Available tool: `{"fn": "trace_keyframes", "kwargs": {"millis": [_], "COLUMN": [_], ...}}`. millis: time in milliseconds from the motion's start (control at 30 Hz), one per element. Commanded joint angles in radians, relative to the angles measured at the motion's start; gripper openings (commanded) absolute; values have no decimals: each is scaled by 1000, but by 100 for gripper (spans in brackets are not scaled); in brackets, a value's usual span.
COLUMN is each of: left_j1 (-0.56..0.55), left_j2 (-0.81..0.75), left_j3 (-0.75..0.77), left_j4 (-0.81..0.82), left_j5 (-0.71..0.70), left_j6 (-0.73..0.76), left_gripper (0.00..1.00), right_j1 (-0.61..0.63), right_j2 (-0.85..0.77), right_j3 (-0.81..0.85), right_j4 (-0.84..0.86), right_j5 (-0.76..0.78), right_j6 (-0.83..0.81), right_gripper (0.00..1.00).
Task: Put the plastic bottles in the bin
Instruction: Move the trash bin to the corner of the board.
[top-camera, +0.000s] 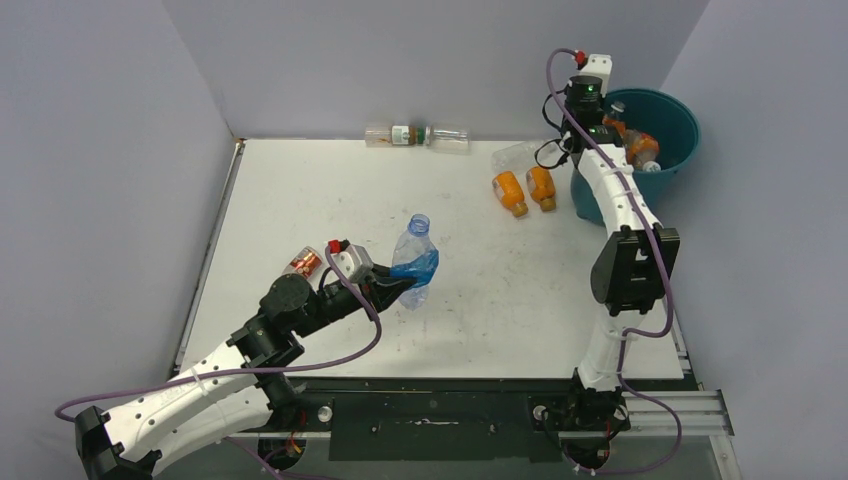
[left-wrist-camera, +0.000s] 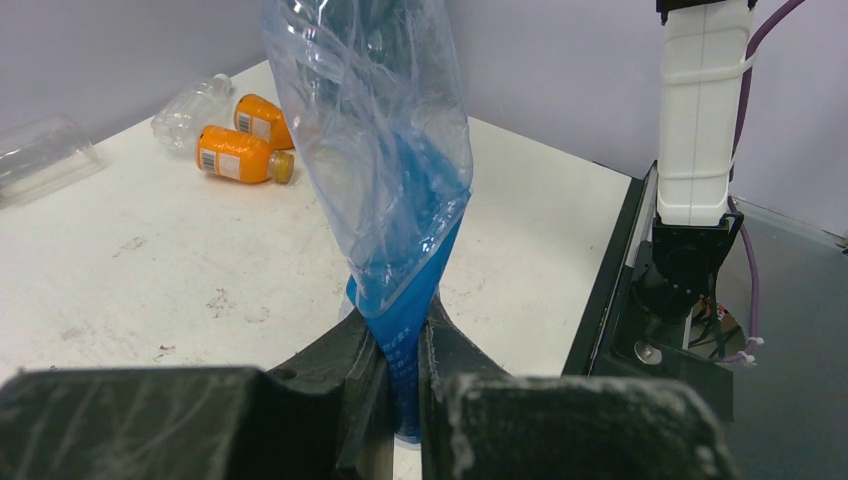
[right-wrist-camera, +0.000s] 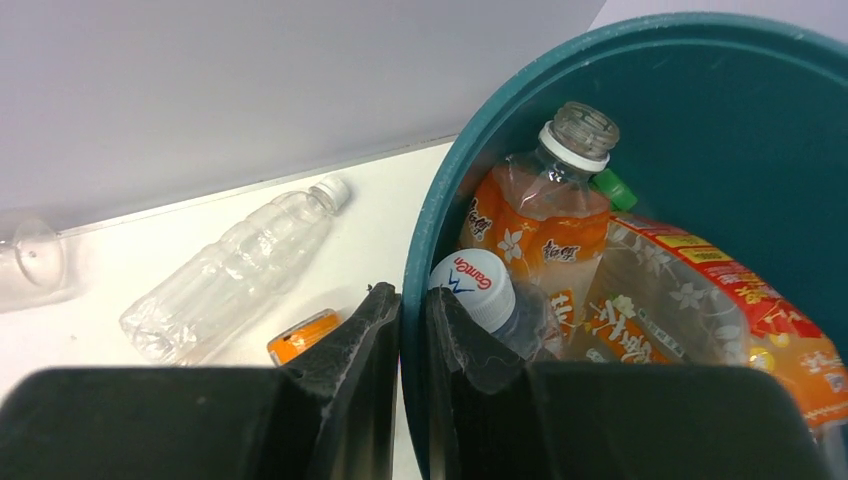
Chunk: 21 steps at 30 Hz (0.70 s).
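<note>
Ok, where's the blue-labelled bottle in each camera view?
Top external: blue-labelled bottle near centre, gripped by the left pincer.
Left wrist: centre frame, rising from the shut pincer.
Right wrist: not in it.
Shared landmark: the clear bottle lying beside the bin, visible in all three.

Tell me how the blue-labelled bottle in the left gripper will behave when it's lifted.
Probably floppy: the blue-labelled bottle has thin, creased walls, and the left gripper squashes it nearly flat. Likely very light, since it looks empty and uncapped. It may swing or slip, being pinched only at its lower end.
</note>
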Motion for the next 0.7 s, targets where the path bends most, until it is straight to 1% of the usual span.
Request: {"fn": "trace_keyframes", "kwargs": {"millis": [0,200,433,667], "left_j1": [-3,-3,-3,-3], "left_j2": [-5,-10,-12,-17], "left_j3": [4,4,4,4], "left_j4": [61,59,58,58], "left_j5": [13,10,12,17], "left_j6": [10,15,16,16], "left_gripper": [0,0,0,0], "right_j1": [70,130,165,296], "right_j2": [-93,-121,-164,-193], "right_j3": [77,83,51,22], "right_j4": [34,47,46,21], "right_j5": [45,124,132,152], "right_j6": [13,-34,-48,-138], "right_gripper": [5,5,5,5]}}
